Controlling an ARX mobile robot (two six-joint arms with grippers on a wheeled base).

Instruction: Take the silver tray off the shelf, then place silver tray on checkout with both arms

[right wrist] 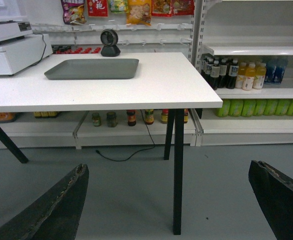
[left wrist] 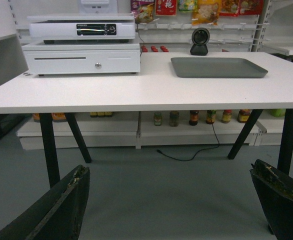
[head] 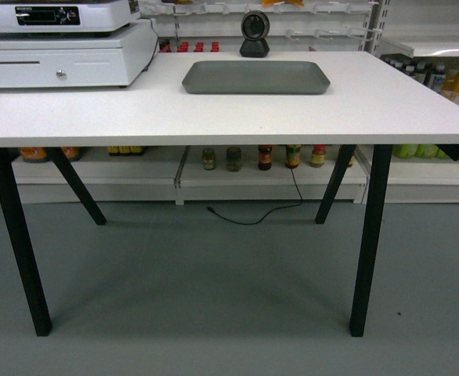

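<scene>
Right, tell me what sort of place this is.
Most likely a small shop's checkout area: a white cash register on the countertop, a barcode scanner behind the silver tray, and shelves of bottled drinks.

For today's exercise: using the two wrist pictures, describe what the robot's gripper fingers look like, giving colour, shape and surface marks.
In each wrist view, two dark, near-black fingers rise from the bottom corners. The left gripper has broad, flat fingers that taper upward, with scuffed, worn pale edges. The right gripper has matching fingers with the same chipped rims. No cables, lights or printed markings show. The head view shows neither arm.
</scene>
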